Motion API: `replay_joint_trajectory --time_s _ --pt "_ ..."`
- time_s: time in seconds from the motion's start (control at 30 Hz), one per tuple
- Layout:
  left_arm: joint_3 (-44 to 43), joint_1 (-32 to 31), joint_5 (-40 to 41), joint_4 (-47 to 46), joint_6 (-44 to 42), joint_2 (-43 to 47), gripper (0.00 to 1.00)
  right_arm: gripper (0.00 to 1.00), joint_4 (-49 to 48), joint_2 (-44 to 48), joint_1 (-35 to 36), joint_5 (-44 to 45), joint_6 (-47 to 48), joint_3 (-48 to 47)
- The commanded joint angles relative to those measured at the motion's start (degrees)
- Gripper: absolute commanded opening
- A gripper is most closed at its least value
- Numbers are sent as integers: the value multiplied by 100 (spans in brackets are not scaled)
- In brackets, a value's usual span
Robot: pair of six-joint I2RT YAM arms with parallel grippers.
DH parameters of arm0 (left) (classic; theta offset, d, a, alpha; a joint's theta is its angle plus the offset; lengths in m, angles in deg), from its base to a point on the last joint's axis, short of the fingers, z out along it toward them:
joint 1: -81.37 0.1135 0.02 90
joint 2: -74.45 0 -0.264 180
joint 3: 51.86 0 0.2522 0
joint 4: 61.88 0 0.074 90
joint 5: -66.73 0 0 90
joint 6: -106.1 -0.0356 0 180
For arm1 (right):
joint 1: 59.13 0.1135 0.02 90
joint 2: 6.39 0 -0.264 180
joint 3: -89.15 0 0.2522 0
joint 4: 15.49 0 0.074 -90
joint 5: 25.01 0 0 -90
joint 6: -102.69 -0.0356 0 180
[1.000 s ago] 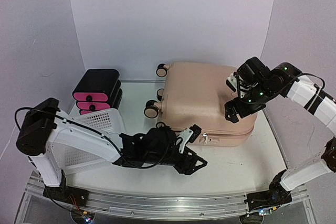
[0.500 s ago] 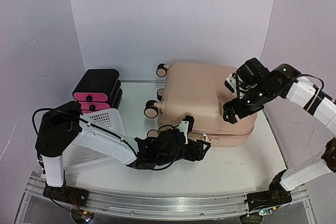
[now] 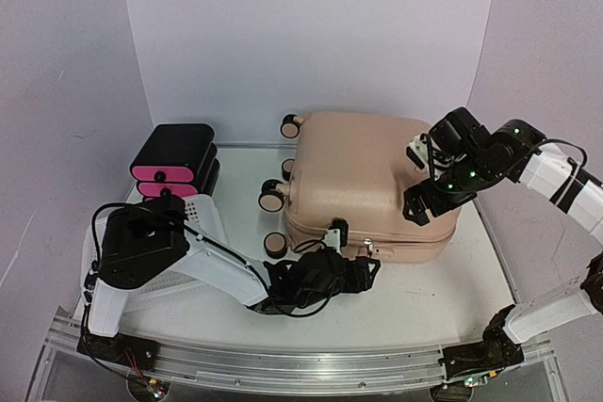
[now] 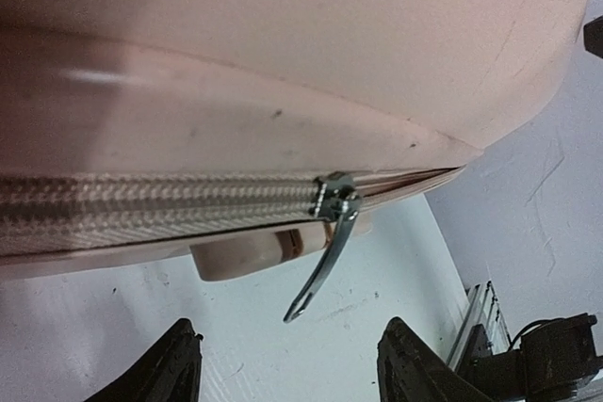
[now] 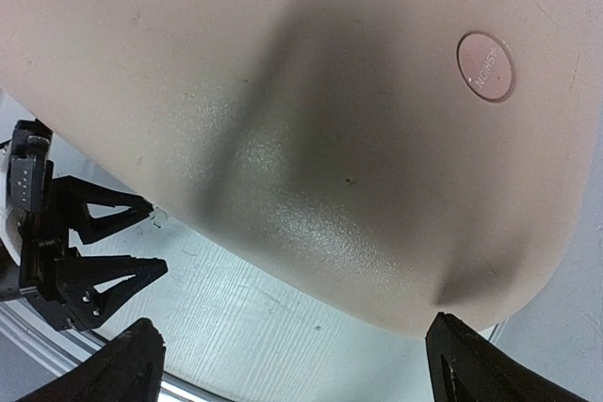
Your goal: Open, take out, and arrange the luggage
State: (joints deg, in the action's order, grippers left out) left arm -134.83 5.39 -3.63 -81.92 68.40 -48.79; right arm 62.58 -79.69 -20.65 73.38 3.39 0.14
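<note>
The luggage, a peach-pink hard-shell suitcase, lies flat on the table with its black-and-cream wheels to the left. My left gripper sits low at its front edge. In the left wrist view the woven zipper band runs across the luggage, and a metal zipper pull hangs just above the gap of the left gripper, which is open and touches nothing. My right gripper hovers over the case's right front corner. It stands wide open over the smooth shell, near a round logo button.
A black-and-pink drawer box stands at the back left. A white mesh basket lies in front of it, partly covered by my left arm. The metal rail runs along the near table edge. White walls enclose the back and sides.
My left arm has swung in towards the suitcase's front edge, bringing its gripper up to the zipper pull. The right arm has barely moved.
</note>
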Motion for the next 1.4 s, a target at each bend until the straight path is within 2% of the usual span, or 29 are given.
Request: replay_joint_trajectory --time_s 0.0,0.17,0.57,1.0,1.37 --pt "-430 58 104 -596 71 -106 63 98 -234 167 -33 5 10 77" --pt "-599 68 249 -643 124 -216 58 98 -268 179 -33 -39 -10 74" --pt "-492 128 478 -964 140 -125 39 98 -268 290 -33 28 41 62" --pt "-475 211 672 -1032 140 -121 34 98 -269 320 -33 24 51 88" --pt "-545 234 788 -1017 -69 -151 25 98 -270 331 -33 14 51 115"
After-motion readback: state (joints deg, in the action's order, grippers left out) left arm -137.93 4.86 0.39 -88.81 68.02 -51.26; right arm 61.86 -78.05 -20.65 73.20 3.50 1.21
